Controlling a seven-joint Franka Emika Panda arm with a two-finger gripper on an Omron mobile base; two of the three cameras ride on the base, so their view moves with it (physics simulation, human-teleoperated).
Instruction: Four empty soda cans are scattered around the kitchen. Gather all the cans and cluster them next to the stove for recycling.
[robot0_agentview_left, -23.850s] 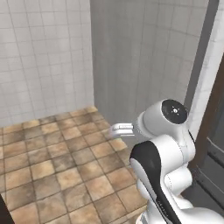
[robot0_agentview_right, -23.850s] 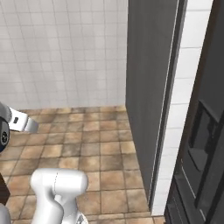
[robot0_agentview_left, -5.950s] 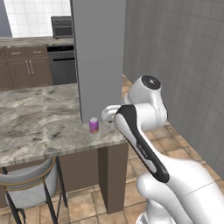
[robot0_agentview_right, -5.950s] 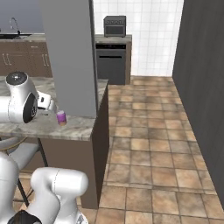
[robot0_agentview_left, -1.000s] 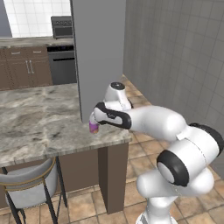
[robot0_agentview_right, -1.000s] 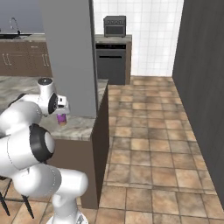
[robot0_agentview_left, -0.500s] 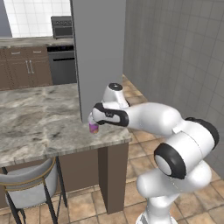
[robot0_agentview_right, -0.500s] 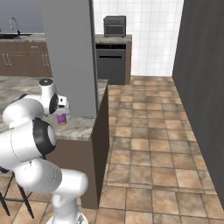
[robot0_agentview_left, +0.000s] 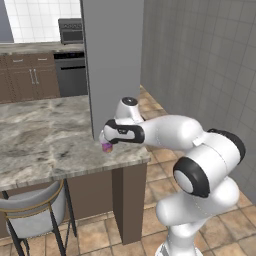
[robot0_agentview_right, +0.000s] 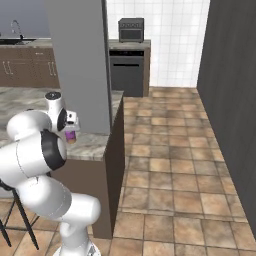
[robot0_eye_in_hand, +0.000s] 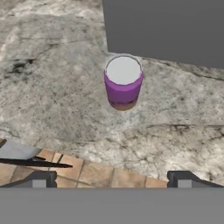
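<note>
One pink-purple can (robot0_eye_in_hand: 123, 82) is what you have in front of you — it stands upright on the marble worktop (robot0_agentview_left: 45, 135), near the worktop's edge on your side and close to the end corner, just beside the foot of the grey pillar (robot0_agentview_left: 111, 60). Your gripper (robot0_agentview_left: 106, 138) hangs directly above it with the jaws spread wide and nothing between them; in the hand view the two finger tips (robot0_eye_in_hand: 40, 178) sit well apart, with the can ahead of them.

Expect an empty drink can to be very light, thin-walled and smooth — easy to dent if squeezed hard, easy to tip or skid on the polished stone if one finger reaches it first. Take it across the round body at mid-height, below the rim, with the fingers on opposite sides and the can centred.

As a container it gives little away: the silver top looks closed, so what is inside cannot be seen; the task calls it empty.

Farther off, against the back wall, stands a dark appliance (robot0_agentview_right: 127, 72) with a small black box (robot0_agentview_right: 131, 30) on top.
</note>
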